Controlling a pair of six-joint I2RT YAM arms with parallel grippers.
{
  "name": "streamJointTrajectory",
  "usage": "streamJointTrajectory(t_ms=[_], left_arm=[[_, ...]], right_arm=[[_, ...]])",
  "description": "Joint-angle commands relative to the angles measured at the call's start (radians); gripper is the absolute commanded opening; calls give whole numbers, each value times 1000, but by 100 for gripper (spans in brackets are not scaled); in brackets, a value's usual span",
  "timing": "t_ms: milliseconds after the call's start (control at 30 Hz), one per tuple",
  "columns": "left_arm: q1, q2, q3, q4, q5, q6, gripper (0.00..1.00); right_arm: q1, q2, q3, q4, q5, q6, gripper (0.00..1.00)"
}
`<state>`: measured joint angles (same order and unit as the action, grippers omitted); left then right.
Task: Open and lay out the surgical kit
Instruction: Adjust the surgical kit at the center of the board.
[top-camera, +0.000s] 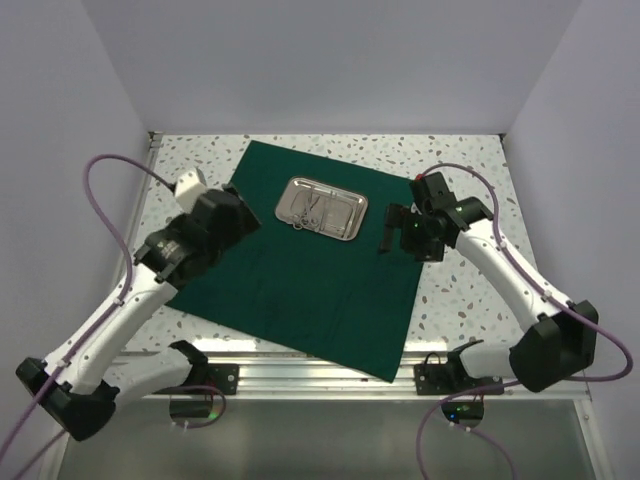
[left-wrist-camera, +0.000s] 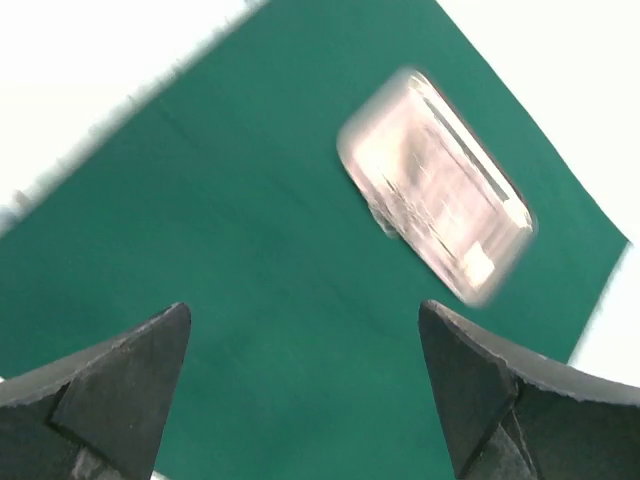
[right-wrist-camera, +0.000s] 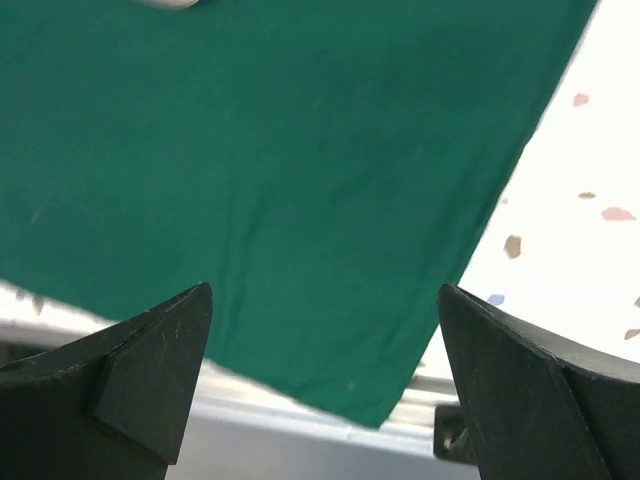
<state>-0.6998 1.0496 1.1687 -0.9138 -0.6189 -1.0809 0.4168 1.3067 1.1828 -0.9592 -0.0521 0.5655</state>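
Observation:
The dark green cloth (top-camera: 300, 270) lies spread flat on the table. The steel tray (top-camera: 322, 209) sits on its far half with slim silver instruments (top-camera: 307, 208) inside. My left gripper (top-camera: 243, 218) hovers over the cloth's left part, open and empty. In the left wrist view (left-wrist-camera: 305, 310) it looks at the cloth (left-wrist-camera: 250, 250) and the blurred tray (left-wrist-camera: 435, 200). My right gripper (top-camera: 387, 232) hovers at the cloth's right edge, open and empty. In the right wrist view (right-wrist-camera: 325, 290) it is above the cloth (right-wrist-camera: 260, 170) near its front right corner.
The speckled table (top-camera: 455, 300) shows around the cloth. A metal rail (top-camera: 310, 368) runs along the near edge, and the cloth's front corner reaches over it. White walls close the back and sides. Purple cables (top-camera: 100, 190) loop beside each arm.

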Motion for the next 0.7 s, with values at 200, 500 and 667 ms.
streamJointTrajectory(t_ms=[200,500,667], left_arm=[[574,536,242,346,542,884,99],[783,912,474,444,764,877,96],[812,1046,563,429,831,888,95]], right_arm=[[-96,258,159,76,168,-21,99],[-334,354,184,135,109,36,98],[-363,466,209,183,143,14,98]])
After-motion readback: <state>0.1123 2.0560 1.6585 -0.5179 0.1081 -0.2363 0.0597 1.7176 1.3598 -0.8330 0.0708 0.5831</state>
